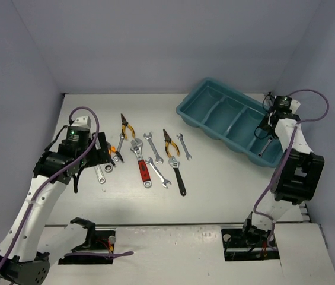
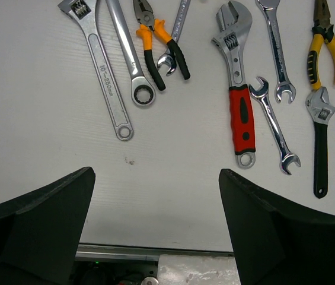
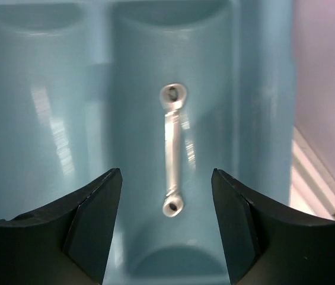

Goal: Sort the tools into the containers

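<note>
The tools lie in a loose row on the white table: a red-handled adjustable wrench (image 1: 141,163) (image 2: 239,101), a black-handled adjustable wrench (image 1: 178,175) (image 2: 319,142), yellow-handled pliers (image 1: 170,142) (image 2: 324,47), orange-and-black pliers (image 2: 161,44) and several silver wrenches (image 2: 103,68). My left gripper (image 1: 89,168) (image 2: 155,225) is open and empty above bare table, just near of the left tools. The teal tray (image 1: 198,110) sits far right. My right gripper (image 1: 266,132) (image 3: 167,225) is open and empty above its rightmost compartment, where one silver wrench (image 3: 172,148) (image 1: 262,146) lies.
The table's near edge and a metal rail (image 2: 114,254) show below my left fingers. Blue-grey walls enclose the table on the left, back and right. The tray's other three compartments (image 1: 223,116) hold nothing visible.
</note>
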`<state>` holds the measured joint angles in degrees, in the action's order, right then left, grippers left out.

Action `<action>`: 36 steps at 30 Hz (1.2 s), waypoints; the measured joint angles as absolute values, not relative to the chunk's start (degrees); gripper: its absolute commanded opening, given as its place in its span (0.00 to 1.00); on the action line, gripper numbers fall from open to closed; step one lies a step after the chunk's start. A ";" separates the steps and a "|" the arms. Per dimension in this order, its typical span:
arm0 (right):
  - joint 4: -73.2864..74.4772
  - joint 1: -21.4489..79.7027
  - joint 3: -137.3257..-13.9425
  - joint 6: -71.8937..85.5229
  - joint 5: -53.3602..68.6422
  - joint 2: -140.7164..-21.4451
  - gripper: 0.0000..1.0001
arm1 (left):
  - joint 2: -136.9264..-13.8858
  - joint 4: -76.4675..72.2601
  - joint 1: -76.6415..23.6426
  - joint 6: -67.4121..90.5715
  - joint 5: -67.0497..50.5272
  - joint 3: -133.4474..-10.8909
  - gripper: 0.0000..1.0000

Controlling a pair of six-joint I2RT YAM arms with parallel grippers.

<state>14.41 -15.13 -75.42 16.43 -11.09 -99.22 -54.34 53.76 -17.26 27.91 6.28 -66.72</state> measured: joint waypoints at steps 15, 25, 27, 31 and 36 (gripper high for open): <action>14.24 9.74 -64.07 18.19 -4.77 -72.32 0.60 | -80.38 43.78 -5.28 36.56 7.53 -66.54 0.57; 15.22 11.83 -55.67 18.56 1.97 -61.16 0.63 | -96.80 33.50 -3.31 36.46 7.42 -69.20 0.48; 15.26 11.84 -54.70 18.57 3.14 -59.22 0.63 | -99.86 32.81 -3.02 36.13 7.45 -70.97 0.48; 15.31 11.84 -53.22 18.76 5.55 -57.02 0.64 | -104.23 30.92 -2.61 35.71 7.40 -73.47 0.48; 15.40 11.84 -52.12 19.31 7.30 -56.41 0.65 | -107.52 29.96 -2.45 34.78 7.04 -75.19 0.42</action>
